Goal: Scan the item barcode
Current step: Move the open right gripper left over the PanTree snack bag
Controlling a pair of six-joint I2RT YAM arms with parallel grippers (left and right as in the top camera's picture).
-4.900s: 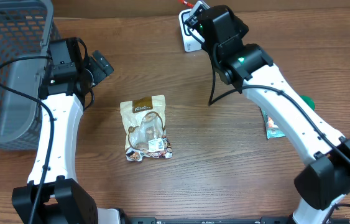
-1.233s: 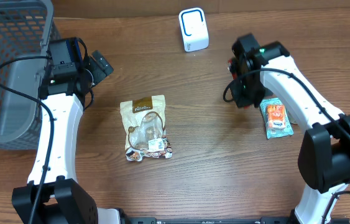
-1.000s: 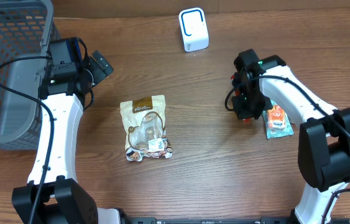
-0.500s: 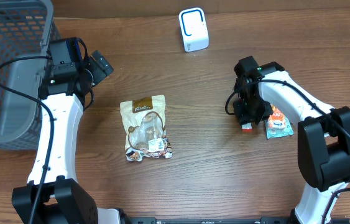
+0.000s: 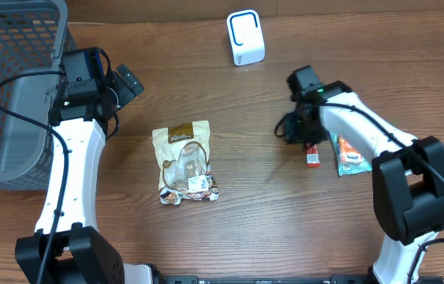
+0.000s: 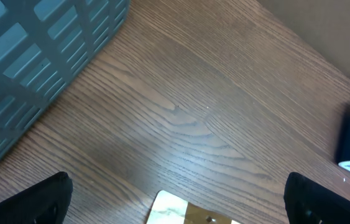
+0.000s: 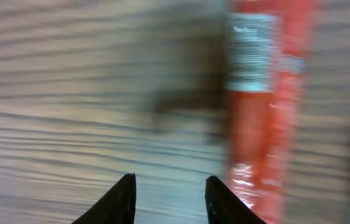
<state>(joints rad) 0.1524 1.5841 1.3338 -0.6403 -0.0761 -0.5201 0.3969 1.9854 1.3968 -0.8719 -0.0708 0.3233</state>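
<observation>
Red packet flat on tabletop, striped label facing up, right tool spread, empty, just beside it, left tool spread wide, empty.

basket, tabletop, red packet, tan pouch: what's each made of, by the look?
Basket: likely moulded plastic, matte grey; uniform lattice walls.
Tabletop: wood or wood-look laminate, satin brown; grain lines show, which one unclear.
Red packet: probably thin printed plastic film; flat wrapper with barcode, sheen lost in blur.
Tan pouch: kraft-look paper or film with a clear window; contents show through.
</observation>
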